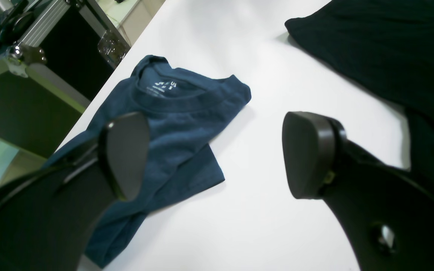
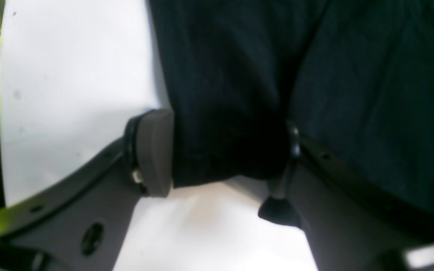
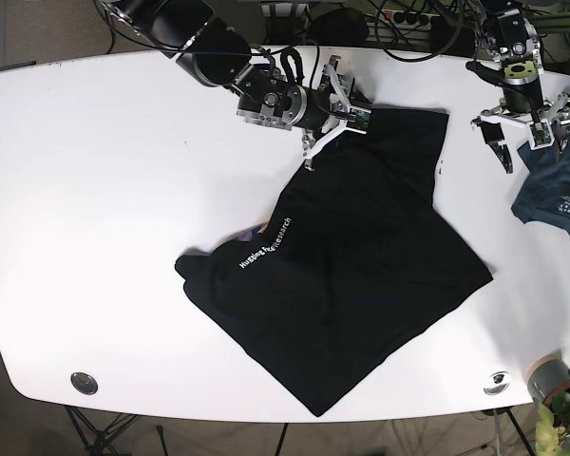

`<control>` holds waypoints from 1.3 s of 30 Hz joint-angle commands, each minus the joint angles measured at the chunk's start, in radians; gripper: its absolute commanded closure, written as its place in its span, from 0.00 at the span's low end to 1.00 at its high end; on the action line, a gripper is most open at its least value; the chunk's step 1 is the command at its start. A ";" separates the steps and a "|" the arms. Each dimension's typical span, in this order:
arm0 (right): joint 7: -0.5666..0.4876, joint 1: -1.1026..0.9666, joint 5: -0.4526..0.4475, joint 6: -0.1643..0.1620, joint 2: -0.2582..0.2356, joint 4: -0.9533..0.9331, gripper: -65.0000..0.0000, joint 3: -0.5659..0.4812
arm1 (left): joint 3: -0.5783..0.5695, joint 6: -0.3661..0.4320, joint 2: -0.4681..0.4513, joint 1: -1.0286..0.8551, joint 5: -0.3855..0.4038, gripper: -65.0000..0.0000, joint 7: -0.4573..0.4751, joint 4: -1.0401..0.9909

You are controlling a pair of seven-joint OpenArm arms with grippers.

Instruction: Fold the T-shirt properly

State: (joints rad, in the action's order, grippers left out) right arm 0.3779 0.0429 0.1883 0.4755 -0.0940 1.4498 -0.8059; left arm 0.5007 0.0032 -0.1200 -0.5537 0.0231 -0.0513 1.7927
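Near edge: a metal disc [image 3: 84, 383] is set into the white table [image 3: 104, 218] at front left, another fitting [image 3: 497, 381] at front right, with a plant pot at the corner.
Centre: the black T-shirt [image 3: 347, 275] lies spread and skewed across the table, white lettering [image 3: 266, 244] on its chest, hem corner pointing to the front edge.
Far centre: the right gripper [image 2: 226, 150] reaches in over the shirt's upper edge, its fingers [image 2: 155, 152] set apart with a fold of the black cloth lying between them; a firm pinch cannot be told.
Far right: the left gripper [image 1: 217, 154] hangs over bare table, its pads [image 1: 126, 154] wide apart and empty.
Right edge: a blue T-shirt [image 1: 175, 124] lies folded, collar up, just beside the left gripper.
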 commanded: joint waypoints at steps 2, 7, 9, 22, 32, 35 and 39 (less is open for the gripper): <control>0.034 0.005 0.038 -0.005 0.001 0.004 0.46 0.004 | 0.003 0.008 -0.013 -0.002 -0.001 0.20 0.031 0.015; 0.033 0.002 0.037 -0.005 0.003 0.004 0.47 0.004 | 0.003 0.008 -0.013 -0.002 -0.001 0.20 0.031 0.014; 0.033 0.002 0.037 -0.005 0.004 0.004 0.50 0.004 | 0.003 0.008 -0.014 -0.002 -0.001 0.20 0.031 0.014; 0.037 -0.021 0.037 -0.007 0.017 0.015 0.97 0.016 | 0.002 0.008 -0.014 -0.001 -0.001 0.20 0.031 0.014; 0.039 -0.131 0.037 0.001 -0.042 0.331 0.97 0.205 | -0.024 0.008 -0.010 -0.001 0.001 0.20 0.031 0.015; 0.053 -0.140 0.037 0.001 -0.063 0.426 0.97 0.234 | -0.037 0.008 -0.010 -0.001 0.001 0.20 0.031 0.015; 0.117 -0.131 0.037 0.001 -0.091 0.538 0.97 0.285 | -0.058 0.008 -0.011 -0.001 0.001 0.20 0.031 0.015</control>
State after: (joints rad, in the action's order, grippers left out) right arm 0.4900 -0.1055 0.2295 0.4870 -0.1741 1.9305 -0.5407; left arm 0.4461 0.0097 -0.1234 -0.5537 0.0231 -0.0525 1.7912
